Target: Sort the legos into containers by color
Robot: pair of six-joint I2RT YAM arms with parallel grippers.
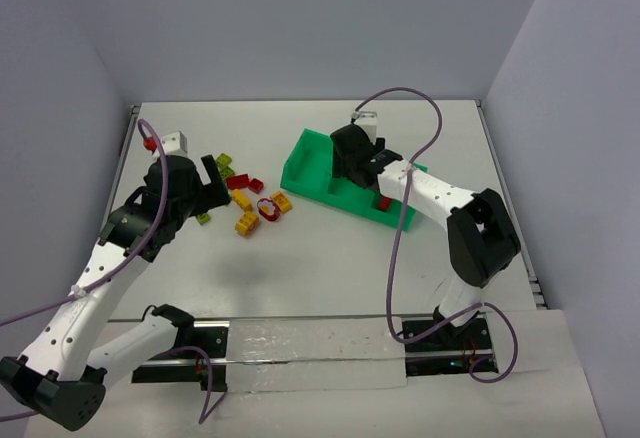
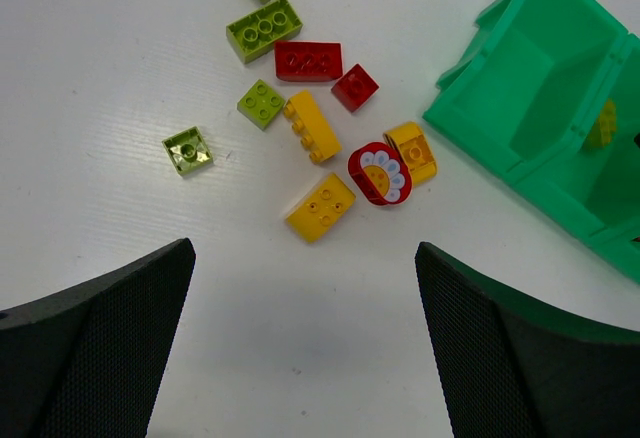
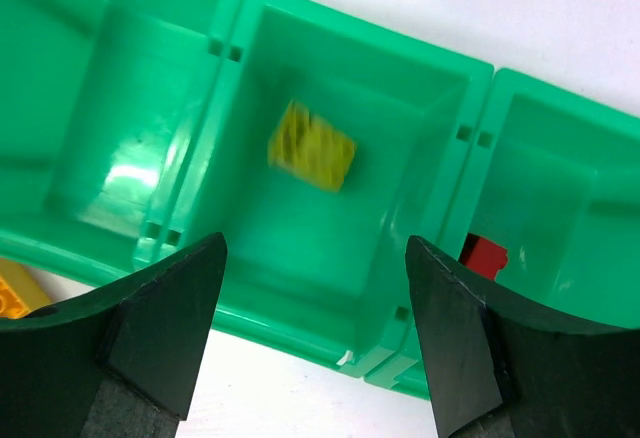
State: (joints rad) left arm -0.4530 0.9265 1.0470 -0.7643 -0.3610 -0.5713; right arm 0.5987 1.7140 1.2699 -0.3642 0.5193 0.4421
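Observation:
The legos lie loose on the white table left of the tray: olive-green bricks (image 2: 264, 28), red bricks (image 2: 308, 60), yellow-orange bricks (image 2: 320, 206) and a red rounded piece (image 2: 380, 173) with a flower on it. They show as a cluster (image 1: 250, 198) from above. My left gripper (image 2: 305, 298) is open and empty, above bare table just short of them. The green tray (image 1: 305, 148) has three compartments. My right gripper (image 3: 315, 288) is open above the middle one, where a blurred olive-yellow brick (image 3: 312, 145) shows. A red brick (image 3: 484, 255) lies in the compartment at the right of the right wrist view.
The compartment at the left of the right wrist view (image 3: 110, 108) holds no brick that I can see. An orange brick (image 3: 15, 293) lies on the table just outside the tray. Grey walls close the table at the back and sides.

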